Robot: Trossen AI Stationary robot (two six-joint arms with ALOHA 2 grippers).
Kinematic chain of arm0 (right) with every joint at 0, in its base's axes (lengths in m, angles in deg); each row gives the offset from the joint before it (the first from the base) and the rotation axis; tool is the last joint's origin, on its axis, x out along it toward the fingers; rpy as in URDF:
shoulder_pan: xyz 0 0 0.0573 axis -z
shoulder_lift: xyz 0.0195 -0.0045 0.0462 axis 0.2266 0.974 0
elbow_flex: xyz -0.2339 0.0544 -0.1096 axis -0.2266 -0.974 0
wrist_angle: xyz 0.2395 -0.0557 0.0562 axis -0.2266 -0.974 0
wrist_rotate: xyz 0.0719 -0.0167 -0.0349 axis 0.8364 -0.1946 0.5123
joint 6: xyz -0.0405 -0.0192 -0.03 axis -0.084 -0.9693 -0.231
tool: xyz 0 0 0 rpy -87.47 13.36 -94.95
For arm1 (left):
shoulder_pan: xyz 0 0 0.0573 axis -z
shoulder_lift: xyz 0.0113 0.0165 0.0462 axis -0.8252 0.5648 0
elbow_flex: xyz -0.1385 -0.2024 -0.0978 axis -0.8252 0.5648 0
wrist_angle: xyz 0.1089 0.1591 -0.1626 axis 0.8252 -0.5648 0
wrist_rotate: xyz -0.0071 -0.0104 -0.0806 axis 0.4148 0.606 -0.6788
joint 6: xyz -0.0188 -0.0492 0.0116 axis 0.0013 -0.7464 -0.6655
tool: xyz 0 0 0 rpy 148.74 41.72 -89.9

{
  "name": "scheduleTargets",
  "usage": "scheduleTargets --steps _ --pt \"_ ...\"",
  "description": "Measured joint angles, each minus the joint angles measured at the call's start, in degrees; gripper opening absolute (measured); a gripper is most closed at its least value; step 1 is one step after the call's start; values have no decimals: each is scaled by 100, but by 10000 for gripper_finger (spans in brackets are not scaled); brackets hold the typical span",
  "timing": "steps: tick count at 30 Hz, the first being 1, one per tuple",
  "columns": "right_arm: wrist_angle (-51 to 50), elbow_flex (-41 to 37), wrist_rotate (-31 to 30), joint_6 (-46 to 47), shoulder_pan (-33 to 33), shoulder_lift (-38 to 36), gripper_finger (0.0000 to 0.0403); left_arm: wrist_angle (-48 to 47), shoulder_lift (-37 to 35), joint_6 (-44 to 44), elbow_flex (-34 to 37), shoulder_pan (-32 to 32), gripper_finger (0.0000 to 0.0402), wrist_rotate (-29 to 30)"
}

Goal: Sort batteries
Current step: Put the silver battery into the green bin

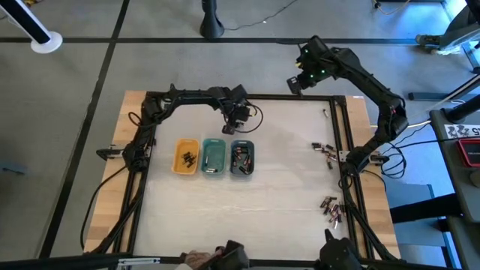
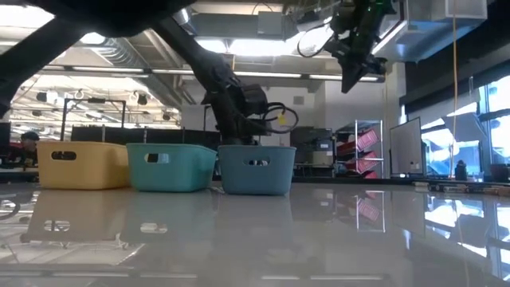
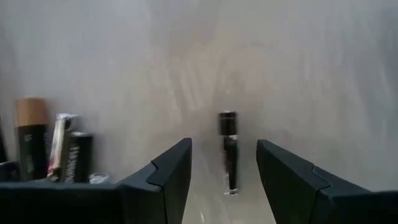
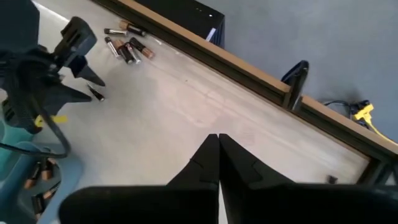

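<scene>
Now lower your open left end effector straight down around the small dark battery on the pale surface, then squeeze gently.

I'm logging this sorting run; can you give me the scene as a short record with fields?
left gripper: open, near the grey-blue tray, a battery between its fingers, grip unclear
right gripper: shut, raised at the table's far right corner
trays: yellow tray, green tray, grey-blue, in a row, batteries inside
loose batteries: two clusters near the right edge
</scene>
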Motion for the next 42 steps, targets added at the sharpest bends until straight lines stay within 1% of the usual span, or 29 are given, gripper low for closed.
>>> scheduleTargets --steps 4,7,10,15,17,22,24,26,30,33,37,40,42 --pt "49 -1 146 1 -9 -13 0 -302 123 -268 -197 -24 169 4" --pt "60 -1 161 0 -57 -11 0 -600 123 -402 -238 -40 152 6" --pt "142 -1 163 0 -57 -29 2 -679 123 -477 -225 -42 114 43" --pt "276 -1 194 1 -57 -149 2 -747 119 -717 -222 -38 35 113" --pt "341 -1 196 3 -57 -230 2 -746 114 -861 -222 -23 15 115" --pt "544 5 193 -15 -53 -458 2 -755 85 -1198 -227 -1 18 124" --pt "581 5 145 -48 -53 -538 2 -844 -10 -1338 -233 0 12 148" --pt "592 5 129 -137 -53 -601 2 -862 -210 -1480 -227 -1 9 150" --pt "588 5 -3 -229 -53 -634 3 -1027 -855 -1870 -257 -12 12 148" --pt "594 5 -54 -326 -53 -634 3 -1652 -1279 -2329 -250 -2 13 131" --pt "599 5 -283 -557 -57 -632 3 -3048 -1844 -2750 -177 137 10 40" --pt "629 5 -494 -734 -57 -632 3 -3773 -2122 -2952 135 291 14 -217" --pt "690 5 -512 -878 -57 -632 3 -3877 -2348 -3180 484 423 17 -453"
